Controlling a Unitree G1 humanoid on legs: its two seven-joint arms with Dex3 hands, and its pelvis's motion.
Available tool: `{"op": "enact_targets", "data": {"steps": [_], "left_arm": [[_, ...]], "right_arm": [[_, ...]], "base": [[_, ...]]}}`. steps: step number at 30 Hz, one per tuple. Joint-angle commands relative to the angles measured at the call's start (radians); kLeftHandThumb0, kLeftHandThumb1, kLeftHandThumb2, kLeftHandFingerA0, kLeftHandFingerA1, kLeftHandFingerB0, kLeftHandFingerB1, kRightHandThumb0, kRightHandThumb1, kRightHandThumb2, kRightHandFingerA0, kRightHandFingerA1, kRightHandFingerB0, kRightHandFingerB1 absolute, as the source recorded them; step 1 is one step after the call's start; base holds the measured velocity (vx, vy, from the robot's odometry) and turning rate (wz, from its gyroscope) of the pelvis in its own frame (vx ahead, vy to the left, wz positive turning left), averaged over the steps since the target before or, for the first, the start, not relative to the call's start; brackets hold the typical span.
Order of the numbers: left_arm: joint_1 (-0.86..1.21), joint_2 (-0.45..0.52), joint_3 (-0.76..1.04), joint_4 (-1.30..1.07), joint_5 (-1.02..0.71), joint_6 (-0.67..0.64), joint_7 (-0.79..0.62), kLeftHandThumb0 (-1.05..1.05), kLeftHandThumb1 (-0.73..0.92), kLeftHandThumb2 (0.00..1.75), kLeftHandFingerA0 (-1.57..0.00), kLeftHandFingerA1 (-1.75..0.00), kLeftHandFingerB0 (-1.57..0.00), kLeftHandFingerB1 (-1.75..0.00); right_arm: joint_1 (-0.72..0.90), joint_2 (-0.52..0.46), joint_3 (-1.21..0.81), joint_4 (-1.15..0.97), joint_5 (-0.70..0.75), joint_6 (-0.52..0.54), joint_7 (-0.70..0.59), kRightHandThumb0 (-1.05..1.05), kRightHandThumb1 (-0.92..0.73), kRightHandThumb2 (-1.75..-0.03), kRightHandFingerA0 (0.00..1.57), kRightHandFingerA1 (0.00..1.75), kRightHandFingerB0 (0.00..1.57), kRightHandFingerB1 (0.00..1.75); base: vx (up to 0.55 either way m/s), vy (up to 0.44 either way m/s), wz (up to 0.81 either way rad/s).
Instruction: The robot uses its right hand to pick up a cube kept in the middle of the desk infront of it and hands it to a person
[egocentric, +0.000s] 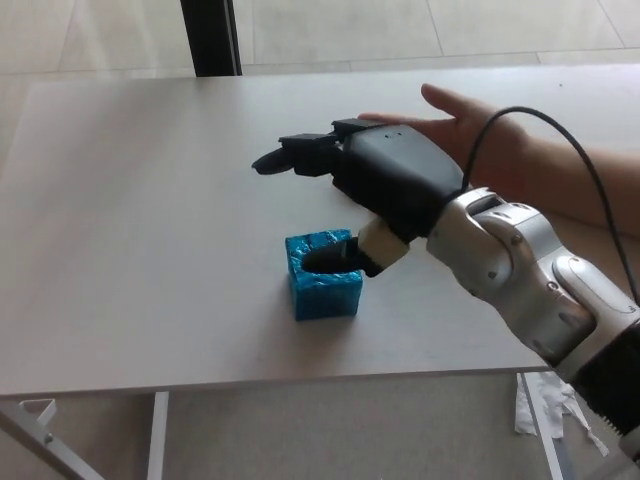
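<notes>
Head view shows your right hand (372, 192) spread open and holding nothing, thumb tip held above the blue cube (323, 274), which sits mid-desk (120, 240) just below and left of the palm, two fingers stretched beyond it.
</notes>
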Motion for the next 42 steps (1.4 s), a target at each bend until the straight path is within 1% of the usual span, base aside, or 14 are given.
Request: {"op": "enact_targets", "data": {"steps": [1,2,6,8,9,18,19,23,29,32,37,38,39,42], "left_arm": [[-0.012,0.006,-0.025,-0.007,0.014,-0.012,-0.018,-0.74,0.65,0.6,-0.7,-0.51,-0.55,-0.38],[-0.011,0.006,-0.028,-0.008,0.015,-0.017,-0.02,-0.78,0.65,0.61,-0.68,-0.51,-0.53,-0.38],[-0.011,0.009,-0.044,-0.009,0.022,-0.024,-0.022,-0.77,0.66,0.6,-0.7,-0.53,-0.53,-0.38],[-0.011,0.01,-0.048,-0.011,0.021,-0.028,-0.023,-0.76,0.66,0.6,-0.7,-0.52,-0.52,-0.38],[-0.008,0.01,-0.048,-0.014,0.018,-0.033,-0.028,-0.79,0.66,0.61,-0.69,-0.52,-0.51,-0.38],[-0.022,0.01,-0.059,-0.01,0.024,-0.019,-0.019,-0.72,0.69,0.61,-0.72,-0.51,-0.52,-0.38],[-0.022,0.011,-0.06,-0.009,0.025,-0.02,-0.02,-0.72,0.68,0.61,-0.71,-0.51,-0.5,-0.38],[-0.022,0.009,-0.058,-0.006,0.023,-0.015,-0.016,-0.77,0.67,0.61,-0.74,-0.52,-0.48,-0.38],[-0.018,0.014,-0.076,-0.01,0.033,-0.017,-0.016,-0.74,0.69,0.61,-0.72,-0.52,-0.47,-0.38],[-0.018,0.012,-0.077,-0.008,0.028,-0.02,-0.018,-0.75,0.69,0.61,-0.71,-0.52,-0.47,-0.39],[-0.021,0.013,-0.085,-0.007,0.028,-0.016,-0.016,-0.74,0.71,0.62,-0.74,-0.52,-0.5,-0.39],[-0.019,0.014,-0.089,-0.009,0.032,-0.02,-0.014,-0.72,0.57,0.98,-0.66,-0.63,-0.42,-0.54],[-0.019,0.014,-0.09,-0.008,0.033,-0.021,-0.011,-0.75,0.73,0.63,-0.74,-0.52,-0.5,-0.4],[-0.021,0.011,-0.087,-0.005,0.027,-0.024,-0.008,-0.76,0.74,0.63,-0.74,-0.51,-0.54,-0.41]], "right_arm": [[-0.094,0.0,0.123,0.04,-0.25,0.13,0.098,-0.82,-0.59,-0.59,0.17,0.47,0.34,0.36],[-0.089,0.009,0.127,0.041,-0.244,0.146,0.109,-0.89,-0.5,-0.88,0.13,0.51,0.25,0.43],[-0.082,0.03,0.152,0.038,-0.242,0.216,0.175,-0.9,-0.63,-0.59,0.14,0.47,0.22,0.35],[-0.082,0.034,0.162,0.032,-0.248,0.257,0.221,-0.9,-0.63,-0.6,0.13,0.46,0.19,0.35],[-0.086,0.037,0.167,0.039,-0.244,0.282,0.267,-0.41,-0.19,-0.9,0.02,0.53,0.0,0.51],[-0.131,0.03,0.207,0.082,-0.262,0.38,0.486,-0.42,-0.16,-0.9,0.03,0.53,0.0,0.52],[-0.132,0.033,0.206,0.087,-0.258,0.389,0.5,-1.0,-0.64,-0.6,0.18,0.53,0.1,0.33],[-0.119,0.025,0.205,0.084,-0.262,0.418,0.535,-0.95,-0.57,-0.58,0.26,0.6,0.12,0.35],[-0.056,0.027,0.196,0.055,-0.303,0.429,0.413,-0.77,-0.38,-0.78,0.9,1.35,0.22,0.44],[-0.034,0.039,0.188,0.049,-0.311,0.439,0.378,-0.7,-0.51,-0.59,0.78,1.43,0.24,0.35],[0.013,0.075,0.182,0.045,-0.327,0.448,0.32,-0.76,-0.48,-0.85,0.84,1.24,0.19,0.45],[0.049,0.099,0.171,0.045,-0.334,0.461,0.249,-0.75,-0.49,-0.87,0.87,1.25,0.25,0.49],[0.074,0.109,0.158,0.045,-0.333,0.45,0.197,-0.66,-0.58,-0.64,0.81,1.52,0.38,0.41],[0.147,0.135,0.128,0.069,-0.338,0.41,0.006,-0.55,-0.63,-0.64,0.81,1.61,0.47,0.42]], "base": [[0.0,0.0,0.0],[0.0,0.0,0.0],[0.0,0.0,0.0],[0.0,0.0,0.0],[0.0,0.0,0.0],[0.0,0.0,0.0],[0.0,0.0,0.0],[0.0,0.0,0.0],[0.0,0.0,0.0],[0.0,0.0,0.0],[0.0,0.0,0.0],[0.0,0.0,0.0],[0.0,0.0,0.0],[0.0,0.0,0.0]]}}
